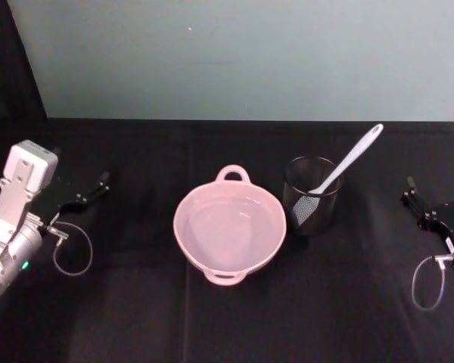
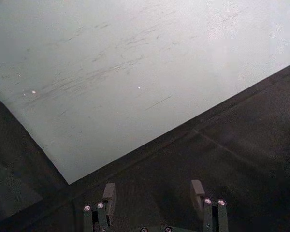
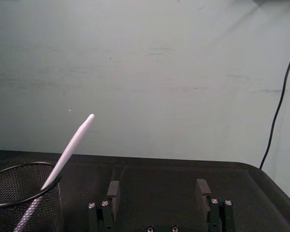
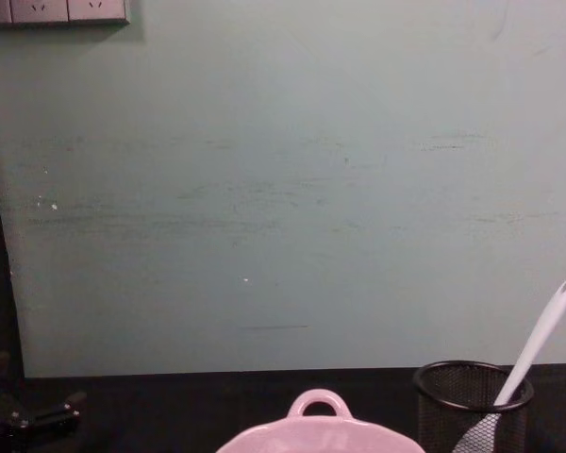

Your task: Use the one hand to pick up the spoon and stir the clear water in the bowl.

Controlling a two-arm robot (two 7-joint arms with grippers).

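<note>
The pale pink bowl (image 1: 177, 225) sits mid-table with clear water in it, its loop handle toward the wall. The bowl's rim (image 4: 313, 436) shows low in the chest view. Right of it, the white spoon (image 1: 351, 158) stands tilted in a black wire-mesh cup (image 1: 322, 213), handle end up and to the right, blade down inside. My right gripper (image 1: 437, 183) rests open at the table's right edge, apart from the cup. In its wrist view the right gripper (image 3: 157, 188) holds nothing, with the spoon (image 3: 70, 147) ahead. My left gripper (image 1: 97, 187) lies open at the far left, and the left gripper (image 2: 153, 191) is empty.
A black cloth (image 1: 136, 318) covers the table, and a pale green wall (image 1: 242, 53) stands close behind it. The mesh cup (image 4: 443, 401) stands almost against the bowl. Grey cable loops (image 1: 73, 253) hang by each wrist. Open cloth lies in front of the bowl.
</note>
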